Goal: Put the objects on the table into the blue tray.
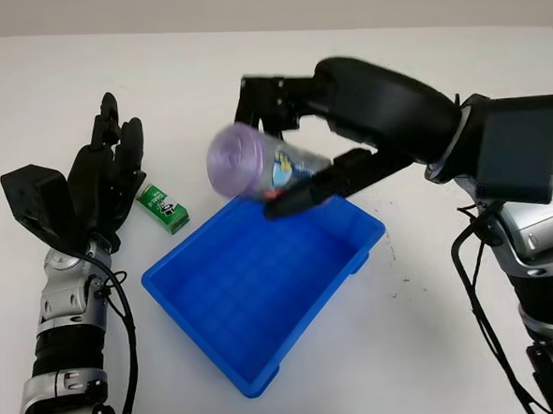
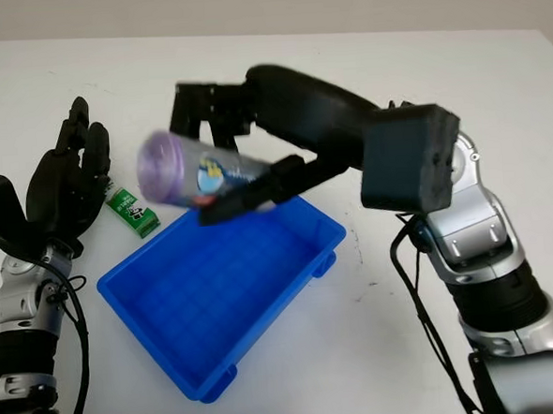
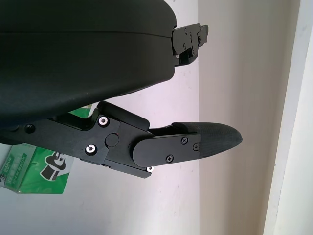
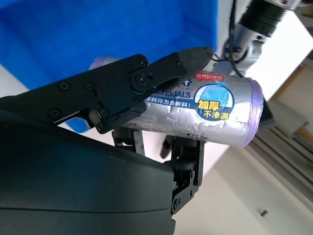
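Note:
A blue tray (image 1: 181,295) sits in the middle of the white table. My right hand (image 1: 289,173) is shut on a purple roll of bags (image 1: 247,162) with a silver label and holds it on its side in the air over the tray's far corner. The roll (image 4: 215,110) lies between the fingers (image 4: 146,81) in the right wrist view. A small green carton (image 1: 163,208) lies flat on the table just left of the tray. My left hand (image 1: 105,170) is open beside that carton, on its left, and the carton (image 3: 36,169) appears under the hand in the left wrist view.
White table (image 1: 432,301) stretches around the tray, with bare surface in front and to the right. A pale wall (image 3: 244,73) stands beyond the table's far edge.

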